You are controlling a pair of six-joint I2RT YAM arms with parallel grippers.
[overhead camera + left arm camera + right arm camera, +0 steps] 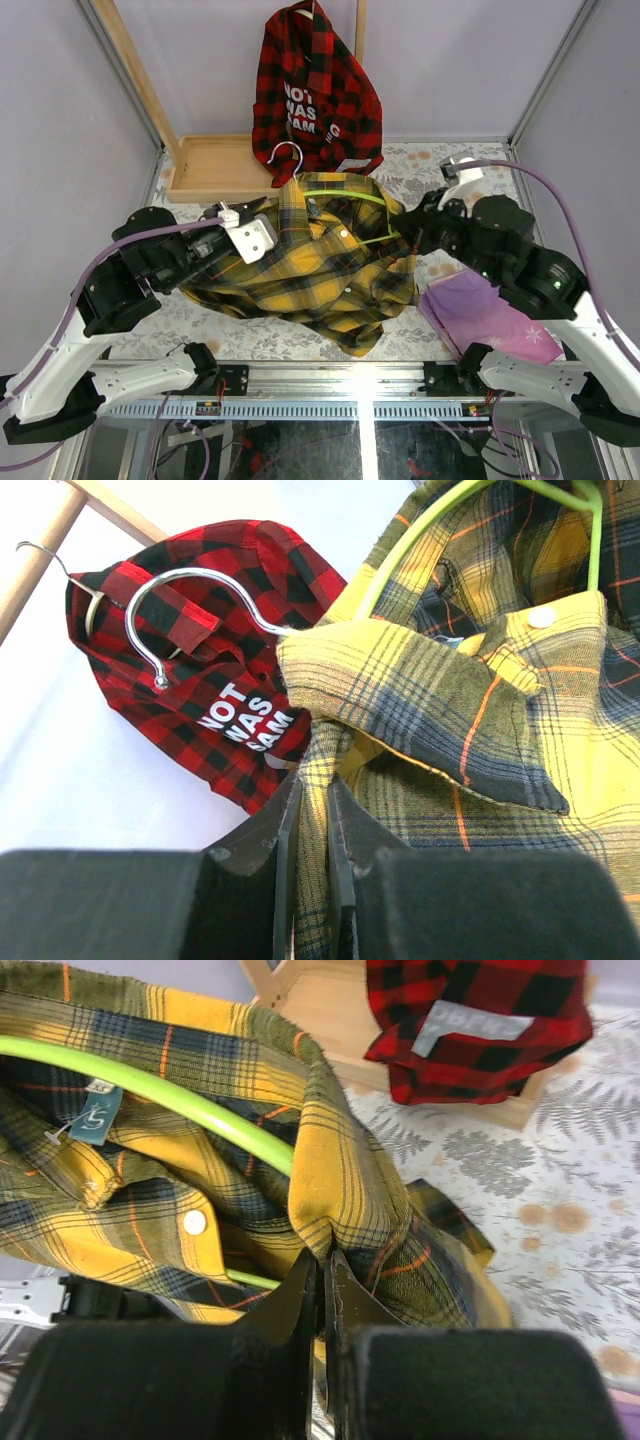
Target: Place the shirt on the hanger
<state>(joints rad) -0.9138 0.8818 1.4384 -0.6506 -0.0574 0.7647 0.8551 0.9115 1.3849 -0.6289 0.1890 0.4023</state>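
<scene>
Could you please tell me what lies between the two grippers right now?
The shirt, with the hanger inside it, stretches between them, seen in the top view.

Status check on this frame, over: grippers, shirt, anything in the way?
Left gripper jaws shut on shirt. Right gripper same, opposite side. Hanger partly inside collar. Red shirt hangs close behind.

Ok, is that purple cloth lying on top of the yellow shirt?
No, the purple cloth lies flat on the table beside the yellow shirt, not over it.
</scene>
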